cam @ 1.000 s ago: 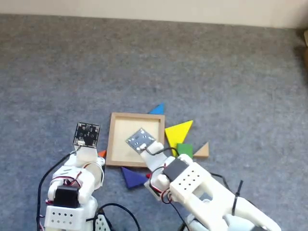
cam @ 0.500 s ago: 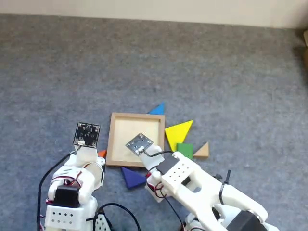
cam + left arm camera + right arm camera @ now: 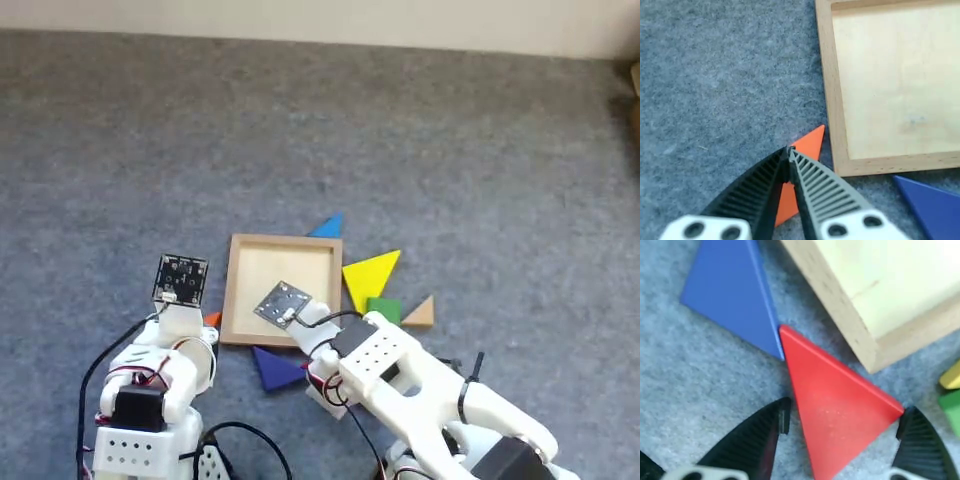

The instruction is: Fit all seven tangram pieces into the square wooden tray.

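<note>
- The right hand (image 3: 845, 419) hung spread wide over the red triangle (image 3: 840, 405), one jaw on each side and neither gripping it.
- Risk one: the jaws would meet slanted edges, so a squeeze could squirt the piece sideways across the desk (image 3: 450, 150).
- Risk two: the piece lay thin and flat, so the tips could ride over it or snag the grey surface.
- Risk three: its corner touched the blue triangle (image 3: 735, 300), and the tray (image 3: 840, 315) sat just beside it. A dragged lift could knock either one.
- The left hand (image 3: 789, 154) was pressed together, its tip over the orange parallelogram (image 3: 810, 142) beside the tray's rim.
- The tray was pale wood, square and low-walled, and its visible floor was bare.
- The red triangle looked smooth, glossy and sharp-cornered.
</note>
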